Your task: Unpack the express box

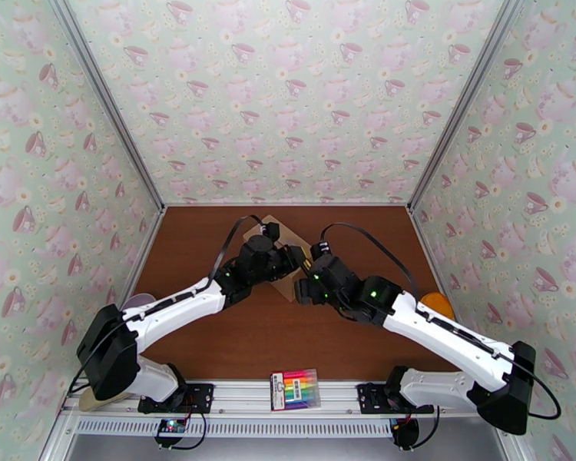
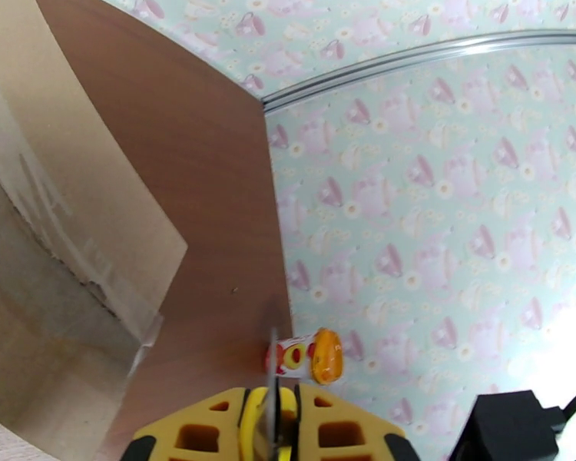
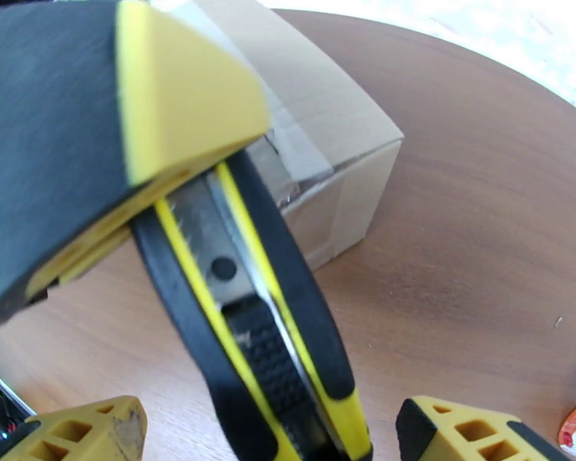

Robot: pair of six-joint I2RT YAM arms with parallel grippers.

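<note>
Two tools meet at the cardboard box (image 3: 330, 128), which sits in the middle of the surface (image 3: 480, 224), tape running across its top. Left tool (image 2: 273, 402) is clamped on a utility knife (image 3: 246, 293), likely to slit that tape. Right tool (image 3: 273, 436) stands wide open either side of the handle, gripping nothing.

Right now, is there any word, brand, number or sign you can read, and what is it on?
Nothing can be quoted; no text is legible.
On the marker pack: a white label with print, too small to read.
On the small bottle: a red and yellow label, too blurred to read.
On the cardboard box: no print seen, only clear tape.
On the knife: no marking seen.
</note>
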